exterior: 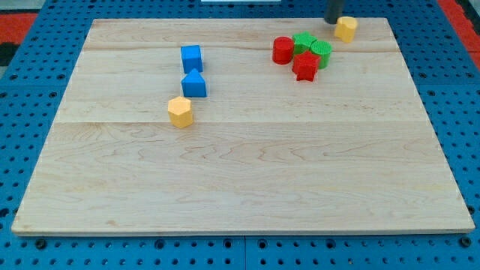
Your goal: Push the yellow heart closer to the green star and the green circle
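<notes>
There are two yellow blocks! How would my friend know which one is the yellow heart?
Look at the wooden board and go to its top right corner, by the red and green cluster. The yellow heart sits right of the green circle, with my tip touching its left. The other yellow block sits far left, below two blue blocks.

Desk (240, 180): light wooden board. My tip (333, 21) stands at the view's top edge, just left of the yellow heart (346, 28), apparently touching it. Green star (303, 42), green circle (322, 51), red cylinder (283, 50) and red star (305, 66) form a tight cluster just below-left of the heart. Blue cube (191, 58), blue triangular block (194, 83) and yellow hexagon (180, 111) run in a line, well apart at centre-left.
</notes>
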Available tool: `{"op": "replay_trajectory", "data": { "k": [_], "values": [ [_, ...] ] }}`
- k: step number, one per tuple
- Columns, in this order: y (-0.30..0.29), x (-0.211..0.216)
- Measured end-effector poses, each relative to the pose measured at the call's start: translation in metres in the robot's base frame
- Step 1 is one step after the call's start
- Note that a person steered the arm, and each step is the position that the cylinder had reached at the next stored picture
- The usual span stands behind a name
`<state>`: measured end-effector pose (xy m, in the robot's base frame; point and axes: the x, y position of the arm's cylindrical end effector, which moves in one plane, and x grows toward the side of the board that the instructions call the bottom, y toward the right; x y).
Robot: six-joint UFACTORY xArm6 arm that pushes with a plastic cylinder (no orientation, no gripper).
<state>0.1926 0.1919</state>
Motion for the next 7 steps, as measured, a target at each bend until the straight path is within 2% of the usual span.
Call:
{"op": "replay_trajectory", "data": {
  "k": [2, 3, 5, 6, 7],
  "values": [
    [0.076, 0.002],
    [0.085, 0.013],
    [0.043, 0.029],
    [-0.002, 0.029],
    [0.000, 0.041]
  ]
}}
